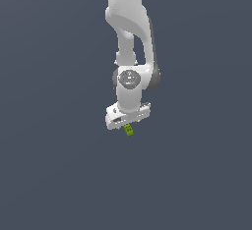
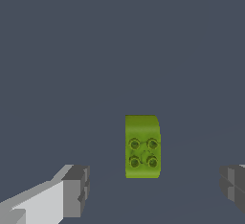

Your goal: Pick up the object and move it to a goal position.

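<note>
The object, a tiny lime-green block with four darker studs on its face, lies on the flat dark grey surface. In the wrist view it sits between the lines of my two fingers, nearer the light-coloured finger than the dark one, and touches neither. My gripper is open wide with nothing held. In the exterior view the white gripper hangs just over the block, which peeks out under the hand.
The white arm comes down from the top middle of the exterior view. Around it is only the plain dark grey surface; no goal marker shows.
</note>
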`<state>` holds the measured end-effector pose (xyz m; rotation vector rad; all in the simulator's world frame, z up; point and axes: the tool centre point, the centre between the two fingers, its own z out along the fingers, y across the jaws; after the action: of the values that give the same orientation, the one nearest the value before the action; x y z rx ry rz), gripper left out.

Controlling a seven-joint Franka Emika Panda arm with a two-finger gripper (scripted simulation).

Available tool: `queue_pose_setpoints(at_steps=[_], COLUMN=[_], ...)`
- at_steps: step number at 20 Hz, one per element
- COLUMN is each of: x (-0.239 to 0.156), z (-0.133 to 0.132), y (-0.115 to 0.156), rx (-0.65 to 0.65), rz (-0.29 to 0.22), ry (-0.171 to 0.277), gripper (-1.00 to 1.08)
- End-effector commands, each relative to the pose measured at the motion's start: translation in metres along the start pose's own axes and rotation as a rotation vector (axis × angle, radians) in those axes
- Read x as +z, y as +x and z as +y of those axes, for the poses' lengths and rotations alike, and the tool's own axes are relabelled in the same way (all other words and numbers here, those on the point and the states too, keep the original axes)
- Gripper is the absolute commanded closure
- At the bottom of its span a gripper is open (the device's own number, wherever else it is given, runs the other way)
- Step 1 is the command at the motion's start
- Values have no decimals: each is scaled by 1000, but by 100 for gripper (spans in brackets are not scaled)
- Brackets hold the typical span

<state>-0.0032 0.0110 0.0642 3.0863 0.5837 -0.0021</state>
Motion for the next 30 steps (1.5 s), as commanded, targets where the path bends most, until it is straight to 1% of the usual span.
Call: queue_pose_setpoints(at_steps=[1, 6, 14, 20, 21, 30], x=[2, 6, 42, 52, 52, 52], z=[-1, -1, -1, -1, -1, -1], y=[0, 0, -1, 0, 0, 0], rx=[-10, -5, -9, -10, -10, -10], rz=[1, 0, 1, 1, 1, 1], ry=[0, 0, 0, 0, 0, 0], gripper=[-92, -92, -92, -92, 108, 108])
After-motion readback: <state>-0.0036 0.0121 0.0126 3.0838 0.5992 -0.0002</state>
